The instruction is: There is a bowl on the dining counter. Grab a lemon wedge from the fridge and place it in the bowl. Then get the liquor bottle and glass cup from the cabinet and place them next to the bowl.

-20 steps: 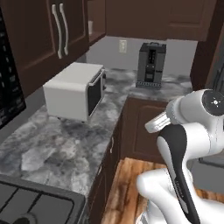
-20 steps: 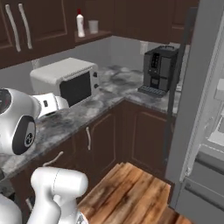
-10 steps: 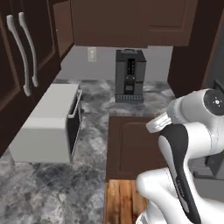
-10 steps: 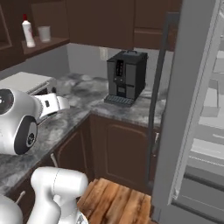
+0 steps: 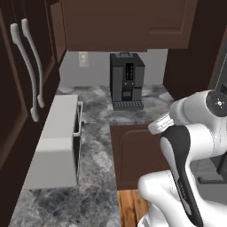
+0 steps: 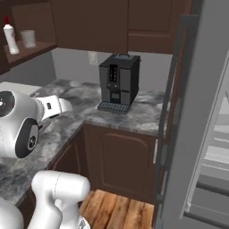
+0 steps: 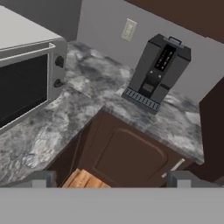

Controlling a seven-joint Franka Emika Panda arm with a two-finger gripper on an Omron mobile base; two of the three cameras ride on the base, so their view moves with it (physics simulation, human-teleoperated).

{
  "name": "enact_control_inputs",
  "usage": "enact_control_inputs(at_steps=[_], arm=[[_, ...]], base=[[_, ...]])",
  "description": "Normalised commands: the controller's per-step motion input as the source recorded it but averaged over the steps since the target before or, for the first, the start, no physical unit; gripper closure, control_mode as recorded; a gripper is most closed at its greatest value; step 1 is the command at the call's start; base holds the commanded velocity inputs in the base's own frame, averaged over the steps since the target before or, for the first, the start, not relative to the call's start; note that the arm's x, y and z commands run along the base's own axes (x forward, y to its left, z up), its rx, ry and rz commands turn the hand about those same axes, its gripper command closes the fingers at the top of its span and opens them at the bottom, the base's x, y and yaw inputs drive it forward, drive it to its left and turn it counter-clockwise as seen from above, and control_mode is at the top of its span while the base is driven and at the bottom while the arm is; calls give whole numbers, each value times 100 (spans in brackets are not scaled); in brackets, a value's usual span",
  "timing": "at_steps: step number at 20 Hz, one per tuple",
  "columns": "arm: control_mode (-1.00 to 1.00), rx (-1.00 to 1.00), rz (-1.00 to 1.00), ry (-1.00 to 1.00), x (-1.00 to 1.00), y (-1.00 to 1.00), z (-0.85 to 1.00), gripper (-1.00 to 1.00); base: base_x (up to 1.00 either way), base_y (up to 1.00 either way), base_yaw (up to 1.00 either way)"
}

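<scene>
Corner counter (image 6: 80, 96) with coffee machine (image 6: 117, 81) as landmark. Microwave (image 5: 57, 142) stands left of it; the open fridge door (image 6: 188, 134) right, wood floor (image 6: 116, 210) between. On the open shelf (image 6: 27, 50) upper left: liquor bottle (image 6: 10, 39) beside glass cup (image 6: 28, 38). Gripper (image 7: 113, 178) spread wide, empty.

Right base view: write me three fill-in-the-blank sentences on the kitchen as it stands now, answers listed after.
1. The black coffee machine stands on the ____ counter.
2. On the open shelf a white bottle stands beside a ____.
3. At the right, the fridge door stands ____.

Missing words: marble; cup; open
</scene>
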Motion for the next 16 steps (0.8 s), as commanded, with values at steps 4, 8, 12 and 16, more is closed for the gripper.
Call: enact_control_inputs(at_steps=[4,8,12,16], arm=[[100,0,0,0,0,0,0,-100],[100,0,0,0,0,0,0,-100],[100,0,0,0,0,0,0,-100],[100,0,0,0,0,0,0,-100]], base=[[96,31,-22],[100,7,-25],[100,30,-17],[100,5,-1]])
